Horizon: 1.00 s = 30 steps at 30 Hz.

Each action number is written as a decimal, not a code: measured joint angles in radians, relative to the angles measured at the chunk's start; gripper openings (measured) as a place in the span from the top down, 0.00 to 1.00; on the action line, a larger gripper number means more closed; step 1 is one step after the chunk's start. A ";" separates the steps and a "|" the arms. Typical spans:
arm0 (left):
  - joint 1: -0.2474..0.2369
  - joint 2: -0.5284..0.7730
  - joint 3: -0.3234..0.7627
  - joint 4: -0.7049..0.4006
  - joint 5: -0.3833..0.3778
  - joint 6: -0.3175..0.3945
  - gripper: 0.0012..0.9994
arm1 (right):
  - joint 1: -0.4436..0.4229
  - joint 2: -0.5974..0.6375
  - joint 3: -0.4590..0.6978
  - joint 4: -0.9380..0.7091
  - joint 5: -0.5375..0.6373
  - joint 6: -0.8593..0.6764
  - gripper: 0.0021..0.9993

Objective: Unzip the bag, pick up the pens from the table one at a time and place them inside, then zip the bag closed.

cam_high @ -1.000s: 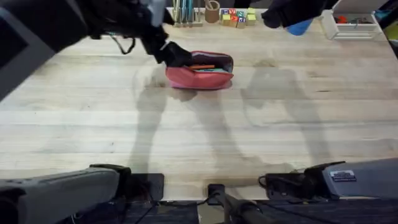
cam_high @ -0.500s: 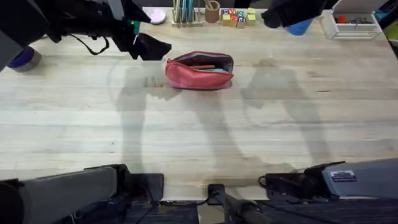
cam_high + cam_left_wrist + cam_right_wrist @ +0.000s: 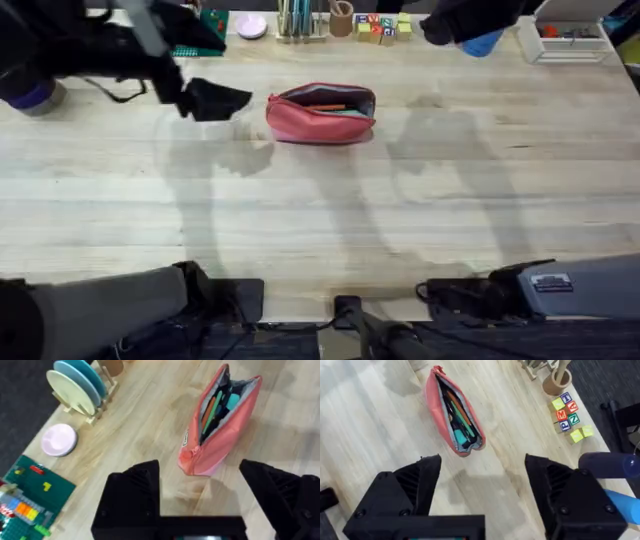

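Note:
The salmon-pink bag lies unzipped on the table, back of centre. An orange pen rests inside it, also seen in the left wrist view and the right wrist view beside teal and dark items. My left gripper hovers open just left of the bag's end, apart from it; the bag shows beyond the empty left gripper. High at the back right, my right gripper is open and empty, and the bag lies far below the right gripper.
Along the back edge stand plates in a wooden rack, a cardboard cup, letter blocks, a pink disc and a green baseplate. A purple roll sits far left, a white tray far right.
My left gripper has drawn back leftward from the bag's left end, where it was a second ago. The bag stays open in place. The right arm has not moved.

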<state>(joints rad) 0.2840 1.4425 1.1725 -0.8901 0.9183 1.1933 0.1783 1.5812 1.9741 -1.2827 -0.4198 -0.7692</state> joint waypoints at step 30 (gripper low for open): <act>0.255 0.146 -0.026 -0.139 0.261 0.450 0.01 | 0.109 0.000 0.000 -0.030 -0.006 0.068 0.00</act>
<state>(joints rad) 0.5392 1.5887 1.1469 -1.0290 1.1790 1.6436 0.2873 1.5810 1.9739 -1.3130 -0.4259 -0.7010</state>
